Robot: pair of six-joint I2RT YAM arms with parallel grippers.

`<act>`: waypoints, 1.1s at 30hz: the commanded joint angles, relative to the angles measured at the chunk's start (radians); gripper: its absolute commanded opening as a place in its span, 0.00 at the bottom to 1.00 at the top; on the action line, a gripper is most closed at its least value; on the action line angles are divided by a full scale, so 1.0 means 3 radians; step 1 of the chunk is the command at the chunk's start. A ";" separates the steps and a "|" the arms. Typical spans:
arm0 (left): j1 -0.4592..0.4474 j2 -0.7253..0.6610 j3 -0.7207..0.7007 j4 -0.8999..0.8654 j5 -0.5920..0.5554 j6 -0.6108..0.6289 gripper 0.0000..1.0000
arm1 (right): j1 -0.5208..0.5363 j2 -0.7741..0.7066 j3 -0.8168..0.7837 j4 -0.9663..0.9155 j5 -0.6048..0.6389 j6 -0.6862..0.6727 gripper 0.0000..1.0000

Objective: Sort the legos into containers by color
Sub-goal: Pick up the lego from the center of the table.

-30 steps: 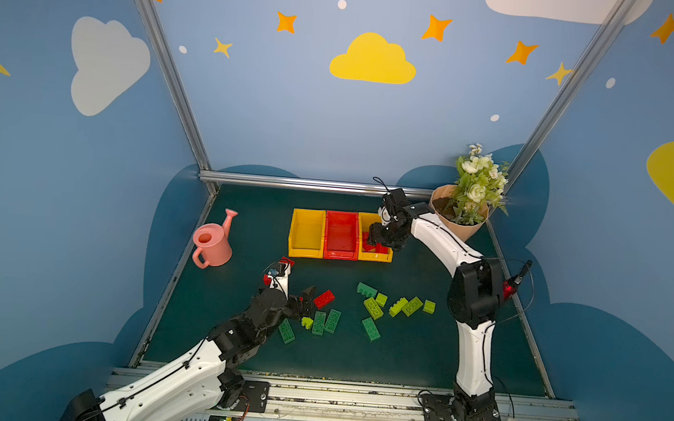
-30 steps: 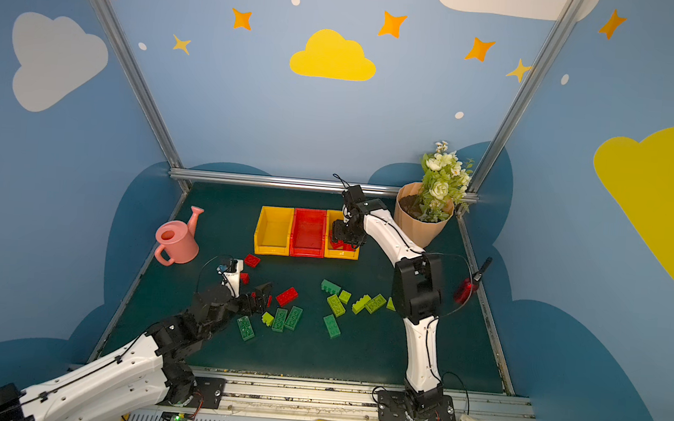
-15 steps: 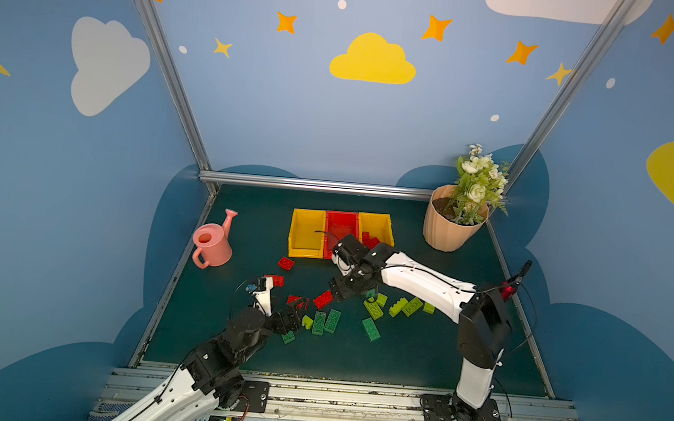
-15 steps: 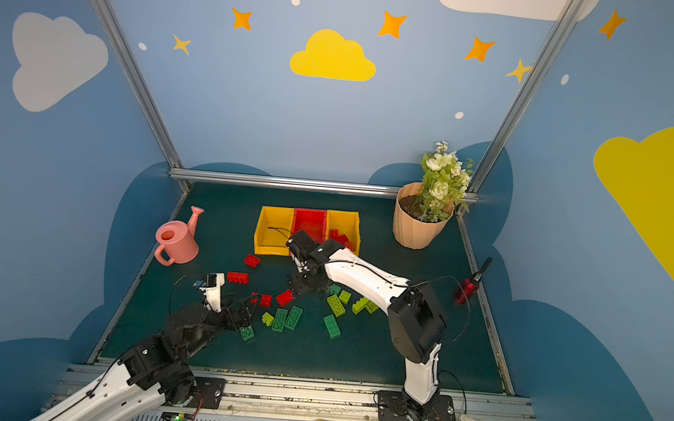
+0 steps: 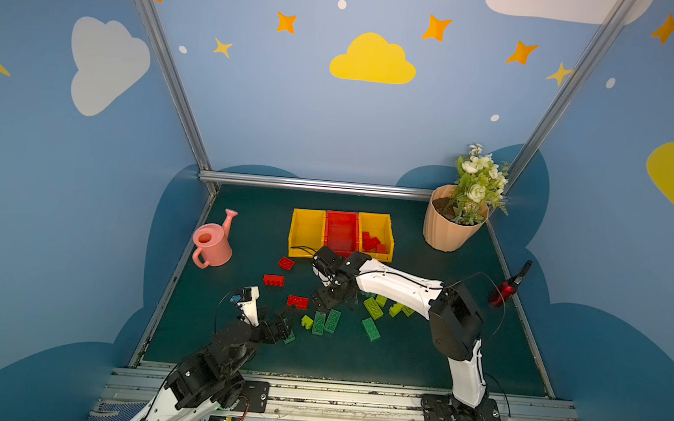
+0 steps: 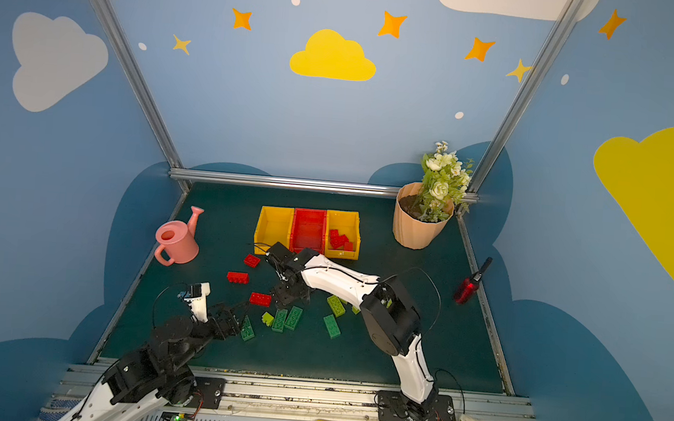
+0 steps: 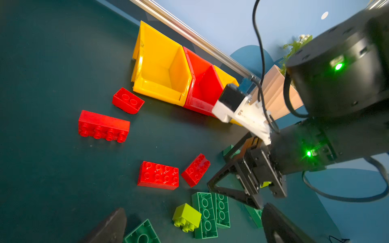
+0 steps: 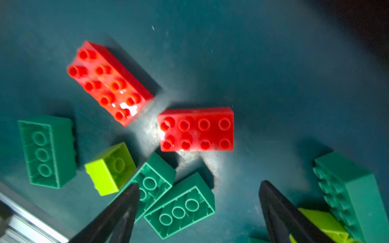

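Dark green worktop inside blue walls painted with clouds and stars. Row of containers near the back wall. The legos lie scattered mid-worktop, a few red ones in one yellow bin. Spread wide and empty: left fingers, right fingers.

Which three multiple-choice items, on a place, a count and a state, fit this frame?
1. Where do the binned red legos lie?
A. in the yellow container nearest the flower pot
B. in the watering can
C. in the flower pot

2. How many containers are yellow?
A. one
B. two
C. three

3. The right end effector is:
A. shut on a green brick
B. open and empty
C. shut on a red brick

Key: 1 A, a top view shows them inside it. 2 B, yellow ones flank the red container. 3 B, the right wrist view shows its fingers apart, nothing between.
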 commanded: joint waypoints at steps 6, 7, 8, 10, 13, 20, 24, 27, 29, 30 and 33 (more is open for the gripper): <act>0.0011 -0.0082 0.0015 -0.0039 -0.0130 0.0064 1.00 | -0.0129 0.0167 0.0141 0.0084 -0.0288 -0.0059 0.88; 0.0007 -0.0082 0.0013 -0.0024 -0.0128 0.0072 1.00 | -0.0125 0.0186 0.0167 0.0077 -0.0295 -0.0076 0.88; 0.0003 -0.0072 0.0007 -0.0016 -0.0134 0.0078 1.00 | -0.0125 0.0208 0.0195 0.0071 -0.0307 -0.0088 0.88; 0.0003 -0.0067 0.0010 -0.0001 -0.0151 0.0087 1.00 | -0.0120 0.0263 0.0251 0.0056 -0.0334 -0.0114 0.88; 0.0003 -0.0057 0.0005 0.0011 -0.0172 0.0087 1.00 | -0.0120 0.0351 0.0335 0.0034 -0.0358 -0.0134 0.88; 0.0003 -0.0061 0.0001 -0.0007 -0.0198 0.0095 1.00 | -0.0106 0.0432 0.0369 0.0000 -0.0400 -0.0135 0.88; 0.0003 -0.0061 -0.0020 0.0016 -0.0208 0.0095 1.00 | -0.0079 0.0480 0.0383 -0.0046 -0.0337 -0.0131 0.87; 0.0003 -0.0062 -0.0063 0.0091 -0.0220 0.0083 1.00 | -0.0063 0.0547 0.0414 -0.0100 -0.0235 -0.0112 0.86; 0.0002 -0.0090 -0.0091 0.0124 -0.0222 0.0079 1.00 | -0.0063 0.0585 0.0436 -0.0134 -0.0176 -0.0099 0.85; 0.0003 -0.0105 -0.0098 0.0122 -0.0223 0.0081 1.00 | -0.0063 0.0599 0.0451 -0.0151 -0.0146 -0.0086 0.84; 0.0003 -0.0137 -0.0099 0.0116 -0.0231 0.0088 1.00 | -0.0063 0.0607 0.0447 -0.0159 -0.0079 -0.0078 0.82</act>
